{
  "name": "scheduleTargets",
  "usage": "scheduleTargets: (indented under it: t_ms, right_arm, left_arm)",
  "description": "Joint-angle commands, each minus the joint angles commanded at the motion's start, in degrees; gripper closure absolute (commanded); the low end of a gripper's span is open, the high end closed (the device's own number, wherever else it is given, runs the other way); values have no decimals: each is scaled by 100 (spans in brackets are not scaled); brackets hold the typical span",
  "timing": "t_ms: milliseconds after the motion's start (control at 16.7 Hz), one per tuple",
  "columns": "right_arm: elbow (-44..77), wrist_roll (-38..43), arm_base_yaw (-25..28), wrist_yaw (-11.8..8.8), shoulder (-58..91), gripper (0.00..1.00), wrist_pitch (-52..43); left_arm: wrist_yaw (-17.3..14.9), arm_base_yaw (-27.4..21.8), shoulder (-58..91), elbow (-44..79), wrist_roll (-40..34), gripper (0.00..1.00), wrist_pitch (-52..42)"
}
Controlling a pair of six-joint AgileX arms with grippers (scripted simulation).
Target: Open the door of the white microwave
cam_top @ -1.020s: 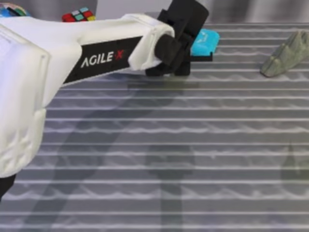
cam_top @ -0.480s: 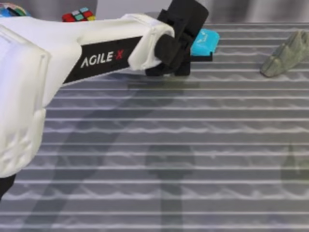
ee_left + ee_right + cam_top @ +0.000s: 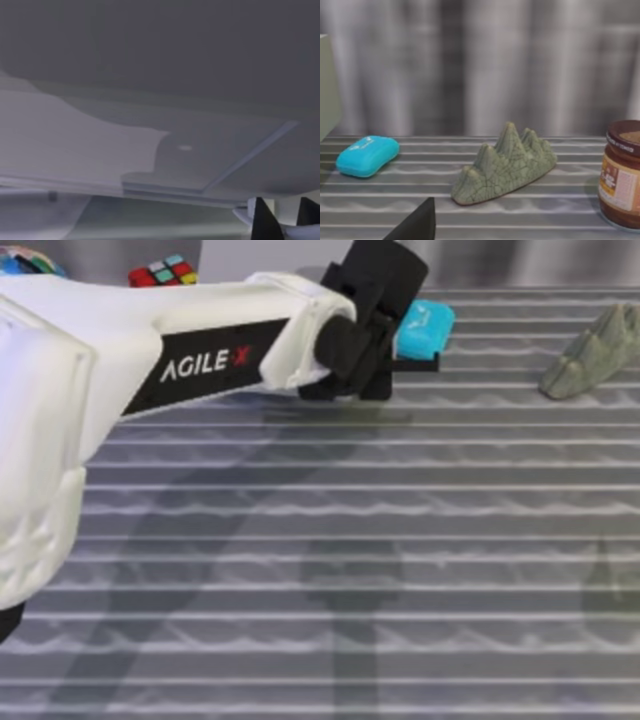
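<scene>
The left arm (image 3: 150, 370), a glossy white shell with a black band, reaches across the ribbed grey table (image 3: 400, 540) to the far edge. Its matte black left gripper (image 3: 385, 310) sits at the white microwave's front, partly covering the rounded turquoise soap bar (image 3: 425, 325) in the top view; whether its fingers are parted or closed cannot be told. The white microwave (image 3: 100, 135) fills the left wrist view as smooth pale-grey flat panels, close up; the door cannot be made out separately. Right of the soap lies a crackled green, ridged stone ornament (image 3: 590, 350); left of it, a colourful puzzle cube (image 3: 160, 272).
</scene>
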State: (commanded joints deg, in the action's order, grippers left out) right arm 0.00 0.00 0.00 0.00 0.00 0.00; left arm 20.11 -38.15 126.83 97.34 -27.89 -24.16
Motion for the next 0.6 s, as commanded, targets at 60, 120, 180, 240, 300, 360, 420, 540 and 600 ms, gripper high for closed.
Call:
scheduleTargets:
  t_ms: [60, 120, 180, 240, 300, 360, 420, 540, 600]
  right_arm:
    - [0, 0, 0, 0, 0, 0, 0]
    - [0, 0, 0, 0, 0, 0, 0]
    - [0, 0, 0, 0, 0, 0, 0]
    - [0, 0, 0, 0, 0, 0, 0]
    - [0, 0, 0, 0, 0, 0, 0]
    - [0, 0, 0, 0, 0, 0, 0]
    - [0, 0, 0, 0, 0, 0, 0]
    - [0, 0, 0, 0, 0, 0, 0]
    - [0, 0, 0, 0, 0, 0, 0]
  left_arm:
    - [-35, 16, -68, -73, 51, 100, 70]
    - [-65, 24, -115, -151, 108, 100, 123]
    - [-87, 33, -142, -223, 157, 100, 151]
    - [-99, 41, -153, -260, 179, 100, 162]
    - [-100, 41, -153, -261, 179, 100, 162]
    - [-100, 41, -153, -261, 179, 100, 162]
    - [-100, 41, -153, -261, 179, 100, 162]
    - [-100, 41, -153, -261, 179, 100, 162]
    - [-100, 41, -153, -261, 179, 100, 162]
